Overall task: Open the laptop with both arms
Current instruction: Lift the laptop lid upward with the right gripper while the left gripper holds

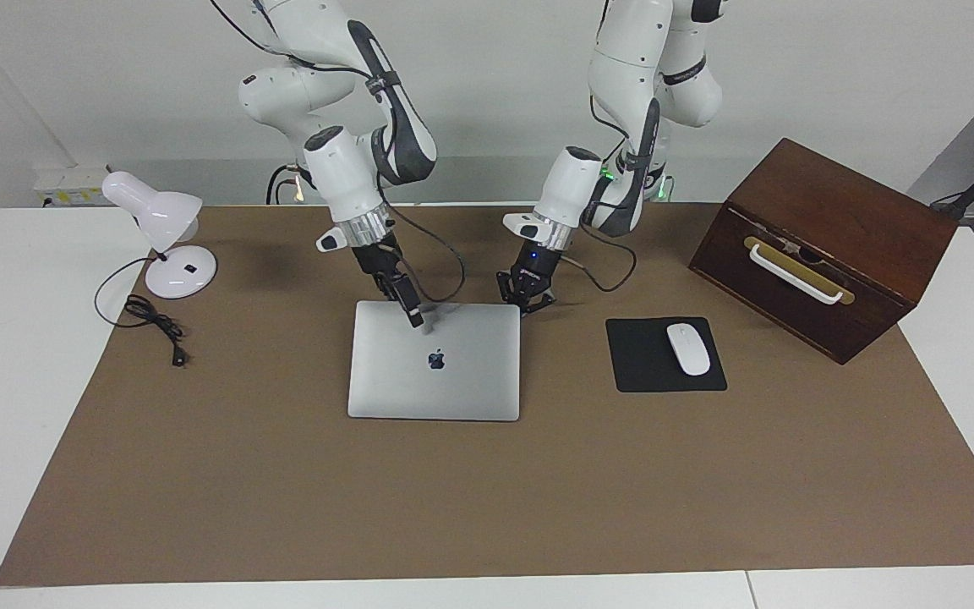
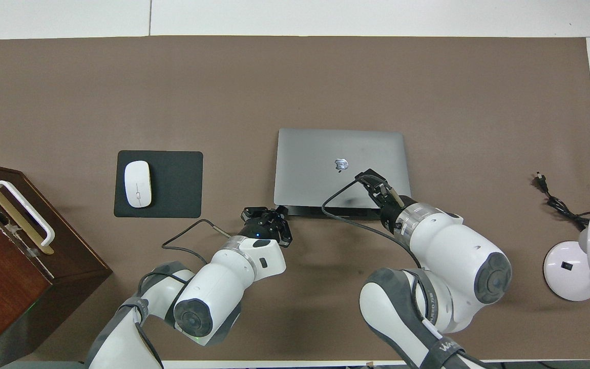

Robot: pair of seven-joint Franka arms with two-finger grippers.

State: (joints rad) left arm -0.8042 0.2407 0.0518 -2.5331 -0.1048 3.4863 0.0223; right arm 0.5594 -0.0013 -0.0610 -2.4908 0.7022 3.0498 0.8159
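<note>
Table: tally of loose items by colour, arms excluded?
Silver-grey: 1, the laptop
White: 2, the desk lamp and the mouse
Black: 1, the mouse pad
Dark brown: 1, the wooden box
Total: 5

Robotics lab staged as an office desk

2 white jointed robot arms point(image 1: 343, 161) over a brown paper-covered table point(image 1: 538, 507); white desk lamp point(image 1: 161, 233), black mouse pad point(image 1: 643, 372).
</note>
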